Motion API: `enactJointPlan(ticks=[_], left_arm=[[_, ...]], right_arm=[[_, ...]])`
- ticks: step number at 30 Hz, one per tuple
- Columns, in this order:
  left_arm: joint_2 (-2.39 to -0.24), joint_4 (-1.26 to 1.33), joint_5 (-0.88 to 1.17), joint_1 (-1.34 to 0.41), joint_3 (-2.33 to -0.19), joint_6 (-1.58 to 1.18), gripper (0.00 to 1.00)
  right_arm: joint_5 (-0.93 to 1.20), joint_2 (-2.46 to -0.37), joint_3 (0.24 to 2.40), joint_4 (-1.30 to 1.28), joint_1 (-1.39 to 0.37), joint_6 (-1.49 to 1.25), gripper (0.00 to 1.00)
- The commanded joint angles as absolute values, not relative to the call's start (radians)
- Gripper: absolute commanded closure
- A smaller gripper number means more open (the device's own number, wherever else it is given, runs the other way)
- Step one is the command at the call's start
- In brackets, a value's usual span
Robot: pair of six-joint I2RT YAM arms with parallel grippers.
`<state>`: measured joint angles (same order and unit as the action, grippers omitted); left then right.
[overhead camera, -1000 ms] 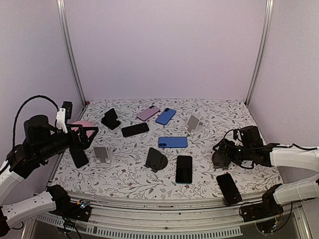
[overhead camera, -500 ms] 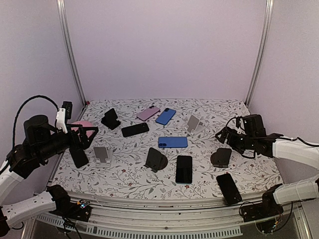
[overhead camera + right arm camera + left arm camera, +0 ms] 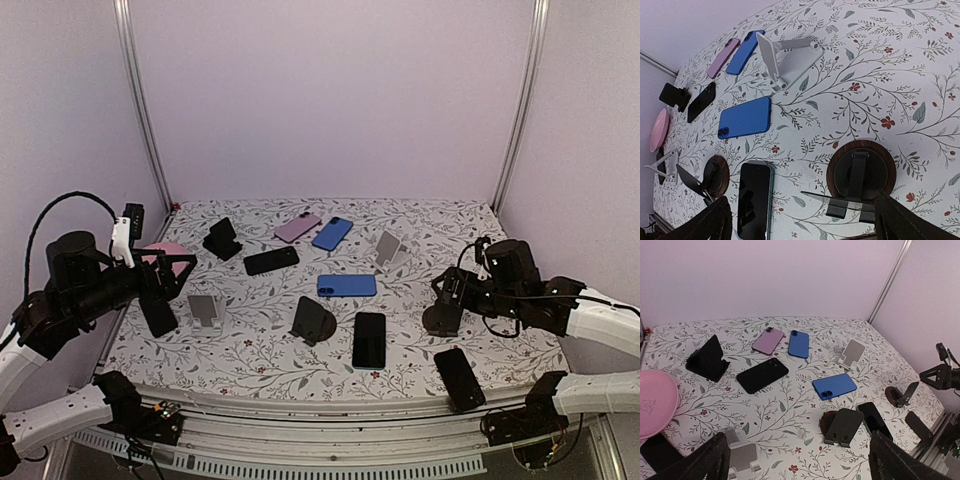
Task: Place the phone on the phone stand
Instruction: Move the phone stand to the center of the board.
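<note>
Two arms seen from the top view: left gripper (image 3: 180, 274) up over the left edge of the table (image 3: 250, 360), jaws spread wide, holding nothing; right gripper (image 3: 447, 290) on the right side, jaws wide too, empty, just above the round-base stand (image 3: 440, 317). Near-right black phone (image 3: 459, 378) lies flat at the near edge, close to that stand; screen-up black phone (image 3: 368, 339) lies flat mid-table, between the dark stand (image 3: 312, 320) and the round-base stand. Mid blue phone (image 3: 346, 286) flat behind it, white stand (image 3: 390, 248) further back, grey stand (image 3: 205, 310) and pink plate (image 3: 160, 250) on the left. Left wrist view: fingers (image 3: 707, 462) far apart at the bottom corners, nothing between them but table; grey stand (image 3: 742, 457) nearest, dark stand (image 3: 840, 425) and screen-up black phone (image 3: 872, 417) to the right. Right wrist view: fingers (image 3: 907, 222) wide apart, round-base stand (image 3: 860, 175) between them, contact can't be told; no phone on it. Screen-up black phone (image 3: 755, 200) lies left of it, apart.
</note>
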<state>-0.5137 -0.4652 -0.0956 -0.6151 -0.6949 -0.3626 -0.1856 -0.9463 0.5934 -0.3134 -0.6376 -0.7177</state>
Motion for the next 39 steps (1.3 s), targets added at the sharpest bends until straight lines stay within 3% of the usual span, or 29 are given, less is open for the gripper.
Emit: enactJointPlan(ticks=[1,12,25,39], left_arm=[[-0.521,-0.451,-0.083,-0.620,-0.689,-0.354,0.03],[-0.532,-0.451,-0.079,-0.618,-0.689,-0.351,0.03],[-0.541,-0.454,-0.092,-0.616,-0.690,-0.354,0.03],[-0.536,-0.455,-0.094,-0.616,-0.690,-0.357,0.03]], right_arm=[[-0.344,-0.948,0.576,-0.423,-0.707,-0.794,0.01],[-0.496,-1.113,0.606,-0.477,-0.815,-0.863,0.01],[-0.545,-1.328,0.699,-0.406,-0.815,-0.798,0.01],[-0.597,-1.381,0.721,-0.422,-0.805,-0.826,0.03]])
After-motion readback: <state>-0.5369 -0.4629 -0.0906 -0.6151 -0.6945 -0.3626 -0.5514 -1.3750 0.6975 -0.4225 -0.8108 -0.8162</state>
